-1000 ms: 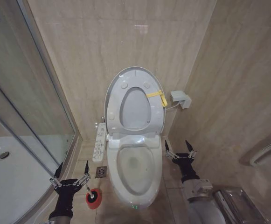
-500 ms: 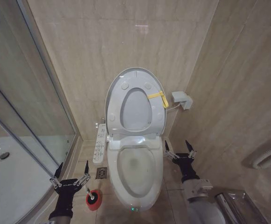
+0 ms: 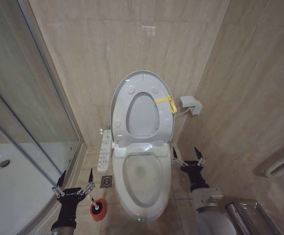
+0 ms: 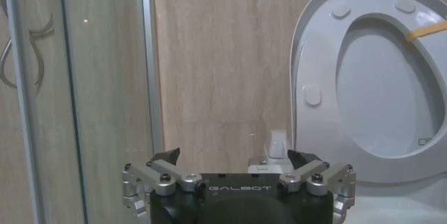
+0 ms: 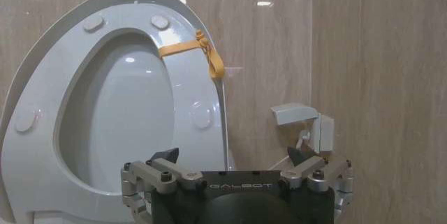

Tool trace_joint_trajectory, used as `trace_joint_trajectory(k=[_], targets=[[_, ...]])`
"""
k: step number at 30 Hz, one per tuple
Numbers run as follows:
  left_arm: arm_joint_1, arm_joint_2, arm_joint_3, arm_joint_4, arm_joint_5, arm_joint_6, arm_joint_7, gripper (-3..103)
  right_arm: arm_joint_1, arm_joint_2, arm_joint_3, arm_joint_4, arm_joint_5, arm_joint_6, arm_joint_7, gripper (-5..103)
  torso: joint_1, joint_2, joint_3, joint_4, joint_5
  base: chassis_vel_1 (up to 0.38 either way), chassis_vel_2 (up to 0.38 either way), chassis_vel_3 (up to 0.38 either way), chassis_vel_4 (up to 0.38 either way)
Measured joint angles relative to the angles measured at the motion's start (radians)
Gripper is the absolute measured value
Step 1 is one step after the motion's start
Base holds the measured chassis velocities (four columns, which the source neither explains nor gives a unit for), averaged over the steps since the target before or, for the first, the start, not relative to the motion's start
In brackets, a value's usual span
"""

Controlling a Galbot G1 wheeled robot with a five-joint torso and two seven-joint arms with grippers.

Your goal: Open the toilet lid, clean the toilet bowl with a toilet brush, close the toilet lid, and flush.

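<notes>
So your left gripper (image 3: 75, 180) is spread wide and holding nothing, hanging low over the floor between the shower glass (image 3: 29, 122) and the toilet. The toilet brush (image 3: 97, 206) sits in its red holder (image 3: 98, 209) just beside that gripper, on the toilet side and a bit closer to you, not touching the fingers. Your right gripper (image 3: 188, 157) is the same deal: fingers splayed wide, empty, parked next to the right flank of the toilet bowl (image 3: 142, 178) and clear of it. The toilet lid (image 3: 142, 81) is already up, leaning against the back wall with the seat raised against it, yellow tag (image 3: 165, 102) on the right rim. From the right wrist view you're looking straight at the lid's (image 5: 112, 109) underside past the open fingers (image 5: 162, 157). The bowl sits open between your two grippers.
</notes>
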Motion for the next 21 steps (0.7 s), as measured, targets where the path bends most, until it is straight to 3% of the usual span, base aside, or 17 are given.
trace_joint_trajectory(k=[6,10,13,14,18,20,21], targets=[[0.000,0.000,0.000,0.000,0.000,0.000,0.000,100,0.001,0.004,0.004,-0.022,-0.008,0.022,0.007,100,0.000,0.000,0.000,0.0000,-0.0001,0.000,0.000,0.000,0.000],[0.000,0.000,0.000,0.000,0.000,0.000,0.000,100,0.006,0.018,0.019,-0.109,-0.043,0.102,0.042,100,0.000,0.000,0.000,0.0000,0.0000,0.000,0.000,0.000,0.000],[0.000,0.000,0.000,0.000,0.000,0.000,0.000,100,0.013,0.040,0.040,-0.232,-0.094,0.217,0.091,100,0.000,0.000,0.000,-0.0002,0.0000,0.000,0.000,0.000,0.000],[0.000,0.000,0.000,0.000,0.000,0.000,0.000,100,0.013,0.040,0.040,-0.232,-0.094,0.217,0.091,100,0.000,0.000,0.000,-0.0002,0.0000,0.000,0.000,0.000,0.000],[0.000,0.000,0.000,0.000,0.000,0.000,0.000,100,0.022,0.063,0.065,-0.367,-0.148,0.344,0.145,100,0.000,0.000,0.000,-0.0001,0.0000,0.000,0.000,0.000,0.000],[0.000,0.000,0.000,0.000,0.000,0.000,0.000,100,0.022,0.066,0.068,-0.383,-0.155,0.359,0.152,100,0.000,0.000,0.000,-0.0002,0.0001,0.000,0.000,0.000,0.000],[0.000,0.000,0.000,0.000,0.000,0.000,0.000,100,0.026,0.075,0.077,-0.437,-0.177,0.410,0.173,100,0.000,0.000,0.000,0.0000,0.0000,0.000,0.000,0.000,0.000]])
